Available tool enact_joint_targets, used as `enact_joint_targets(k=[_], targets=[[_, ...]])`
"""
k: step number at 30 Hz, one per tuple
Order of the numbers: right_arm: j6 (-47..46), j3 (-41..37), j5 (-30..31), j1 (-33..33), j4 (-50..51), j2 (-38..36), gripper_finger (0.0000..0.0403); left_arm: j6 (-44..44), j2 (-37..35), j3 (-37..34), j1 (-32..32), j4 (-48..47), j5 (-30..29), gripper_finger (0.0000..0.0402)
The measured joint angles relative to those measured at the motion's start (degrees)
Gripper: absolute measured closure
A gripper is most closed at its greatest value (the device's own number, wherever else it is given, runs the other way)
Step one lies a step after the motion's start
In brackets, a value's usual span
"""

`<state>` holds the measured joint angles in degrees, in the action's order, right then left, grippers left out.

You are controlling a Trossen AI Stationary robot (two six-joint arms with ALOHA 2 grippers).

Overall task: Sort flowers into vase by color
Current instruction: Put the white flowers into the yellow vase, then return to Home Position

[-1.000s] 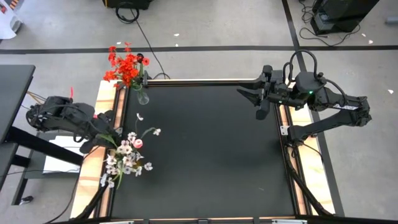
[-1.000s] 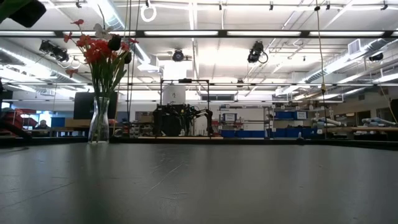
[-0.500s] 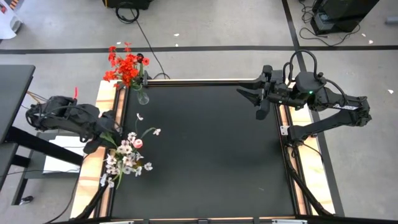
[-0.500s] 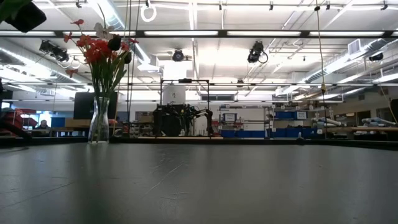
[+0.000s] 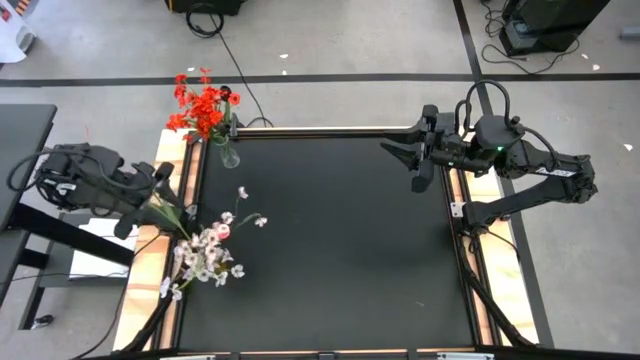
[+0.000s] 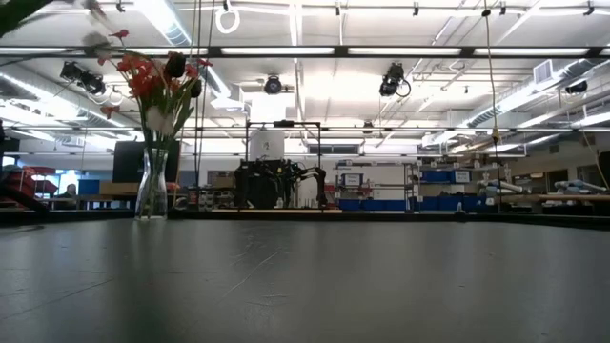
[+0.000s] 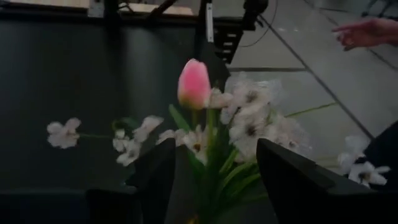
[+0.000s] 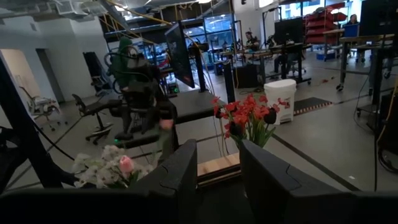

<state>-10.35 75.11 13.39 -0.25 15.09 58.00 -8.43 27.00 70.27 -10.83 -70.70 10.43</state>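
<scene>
- High view: left gripper (image 5: 158,196) fingers clenched on stems of white-and-pink bunch (image 5: 205,250), over surface's left edge.
- Stems run diagonally, blooms pointing away from the fingers.
- Right gripper (image 5: 400,155) far off, empty, fingers apart.

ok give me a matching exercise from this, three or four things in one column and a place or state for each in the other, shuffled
Things:
1. red flowers
2. white flowers
3. left gripper
4. right gripper

Places or states:
A. shut on a bunch of stems at the table's left edge
B. over the table's far right corner, holding nothing
C. standing in the glass vase at the far left corner
D. in the held bunch, next to a pink tulip

Pairs: 1-C, 2-D, 3-A, 4-B
</scene>
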Motion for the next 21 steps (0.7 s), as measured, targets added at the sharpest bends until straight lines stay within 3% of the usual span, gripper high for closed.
enact_joint_targets(k=[6, 11, 17, 21], targets=[[0.0, 0.0, 0.0, 0.0, 0.0, 0.0, 0.0273, -0.5, 0.1, -6.0, 0.0, 8.3, 2.8, 0.0173], [0.0, 0.0, 0.0, 0.0, 0.0, 0.0, 0.0273, -0.3, 1.0, -3.7, 0.0, 13.2, 2.1, 0.0173], [0.0, 0.0, 0.0, 0.0, 0.0, 0.0, 0.0273, 2.1, 3.3, 3.5, 0.0, 13.1, -4.5, 0.0173], [0.0, 0.0, 0.0, 0.0, 0.0, 0.0, 0.0273, 1.4, 4.9, 7.6, 0.0, 14.3, -14.8, 0.0175]])
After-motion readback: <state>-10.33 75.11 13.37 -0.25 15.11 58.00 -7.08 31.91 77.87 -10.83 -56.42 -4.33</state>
